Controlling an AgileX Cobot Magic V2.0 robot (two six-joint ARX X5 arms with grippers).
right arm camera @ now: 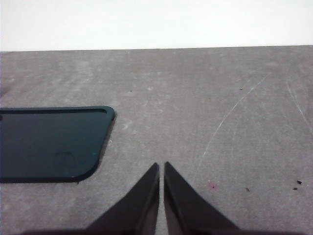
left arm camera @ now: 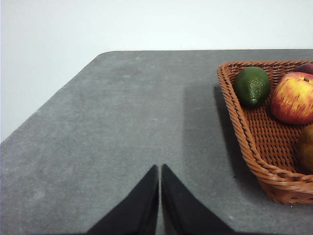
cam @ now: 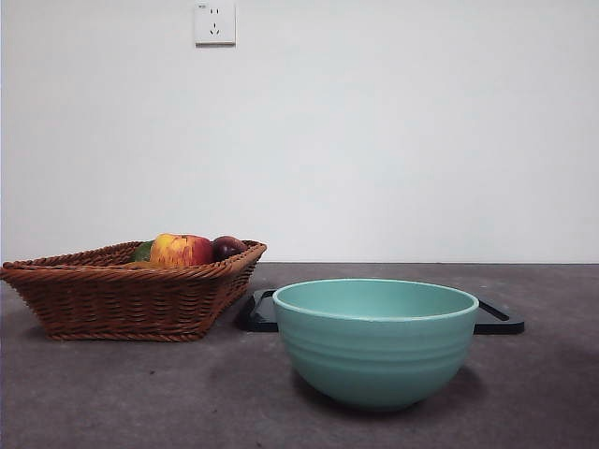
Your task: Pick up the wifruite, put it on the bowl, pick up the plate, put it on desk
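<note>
Nearest the front camera, the large ridged mint-teal ceramic bowl (cam: pixel 375 340) is sitting empty while both grippers, left (left arm camera: pixel 160 169) and right (right arm camera: pixel 162 166), are waiting closed and empty, so seemingly nothing is begun: next means reaching the dull brown wifruite (left arm camera: pixel 306 154) in the wicker basket (left arm camera: pixel 254 142).

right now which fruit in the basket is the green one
The avocado, dark green and bumpy-skinned, sits in the wicker basket corner beside the red-and-yellow apple; the other fruits are red, purple or brown.
</note>
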